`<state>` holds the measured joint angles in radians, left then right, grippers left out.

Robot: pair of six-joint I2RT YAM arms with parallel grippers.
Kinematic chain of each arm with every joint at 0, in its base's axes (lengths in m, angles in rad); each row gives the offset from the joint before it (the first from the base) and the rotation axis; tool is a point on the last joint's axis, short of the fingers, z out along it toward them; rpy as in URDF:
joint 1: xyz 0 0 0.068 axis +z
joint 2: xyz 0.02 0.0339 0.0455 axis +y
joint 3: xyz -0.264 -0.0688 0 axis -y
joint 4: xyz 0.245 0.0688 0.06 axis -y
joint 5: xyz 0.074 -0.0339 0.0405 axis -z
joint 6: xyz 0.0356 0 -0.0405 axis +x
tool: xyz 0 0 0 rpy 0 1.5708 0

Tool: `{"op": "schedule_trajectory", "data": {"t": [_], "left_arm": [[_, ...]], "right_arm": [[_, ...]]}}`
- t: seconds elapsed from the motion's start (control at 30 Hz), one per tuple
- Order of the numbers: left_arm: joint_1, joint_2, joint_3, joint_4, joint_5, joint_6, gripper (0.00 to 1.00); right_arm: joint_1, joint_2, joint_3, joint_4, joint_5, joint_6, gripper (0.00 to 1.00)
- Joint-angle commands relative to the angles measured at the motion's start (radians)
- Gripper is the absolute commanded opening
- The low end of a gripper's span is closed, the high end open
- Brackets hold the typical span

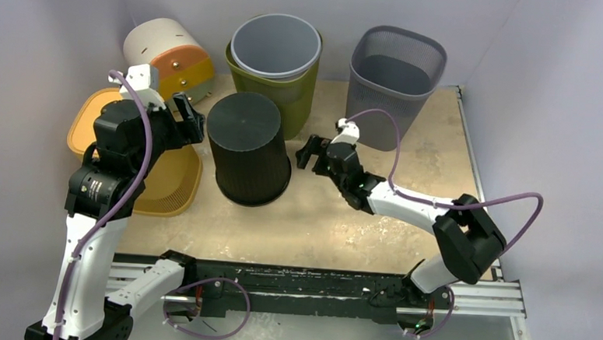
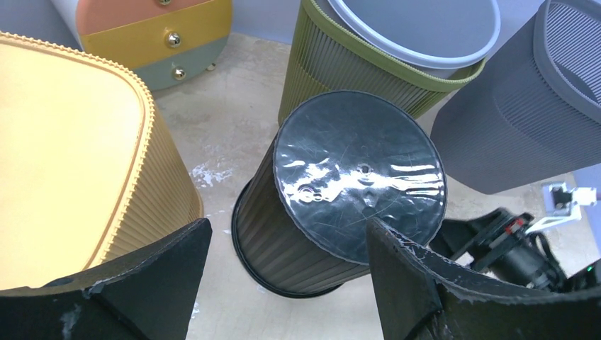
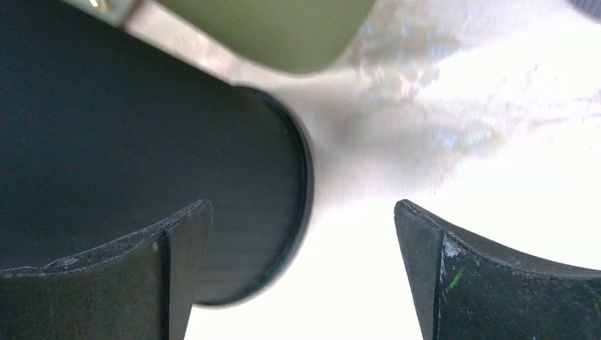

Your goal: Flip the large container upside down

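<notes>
The large container (image 1: 246, 148), black and ribbed, stands bottom up on its rim in the middle of the table. Its shiny flat base (image 2: 358, 170) faces up in the left wrist view. My left gripper (image 1: 192, 119) hovers just off its upper left side, open and holding nothing. From the left wrist, the left gripper (image 2: 287, 234) looks down past its spread fingers onto the container's base. My right gripper (image 1: 308, 156) is low to the container's right, open and apart from it. From the right wrist, the container's wall and rim (image 3: 142, 142) lie left of the right gripper (image 3: 303, 212).
An olive bin (image 1: 286, 99) with a grey bin (image 1: 275, 44) nested in it stands behind the container. A grey mesh bin (image 1: 395, 81) is at back right. A yellow container (image 1: 161, 182) sits bottom up under my left arm. A small drawer unit (image 1: 168, 54) lies at back left.
</notes>
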<state>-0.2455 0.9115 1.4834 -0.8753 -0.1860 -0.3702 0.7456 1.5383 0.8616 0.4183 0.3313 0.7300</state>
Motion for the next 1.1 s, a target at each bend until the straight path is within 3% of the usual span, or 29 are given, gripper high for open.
{"op": "schedule_trajectory", "data": {"t": [0.0, 0.13, 0.3, 0.77, 1.07], "left_arm": [[-0.006, 0.002, 0.013, 0.052, -0.004, 0.025, 0.77], [-0.006, 0.012, 0.018, 0.058, 0.008, 0.017, 0.77], [-0.006, 0.012, 0.017, 0.065, 0.017, 0.011, 0.77], [-0.005, -0.020, -0.022, 0.075, 0.092, 0.013, 0.77], [-0.006, -0.051, -0.070, 0.082, 0.119, 0.016, 0.77]], "right_arm": [[0.113, -0.033, -0.060, -0.149, 0.072, -0.079, 1.00], [0.215, -0.014, -0.078, -0.164, 0.072, -0.065, 1.00], [0.225, 0.061, -0.034, -0.099, 0.081, -0.070, 1.00], [0.202, 0.539, 0.591, -0.102, 0.094, -0.173, 1.00], [0.122, 0.703, 0.789, -0.047, 0.069, -0.158, 1.00]]}}
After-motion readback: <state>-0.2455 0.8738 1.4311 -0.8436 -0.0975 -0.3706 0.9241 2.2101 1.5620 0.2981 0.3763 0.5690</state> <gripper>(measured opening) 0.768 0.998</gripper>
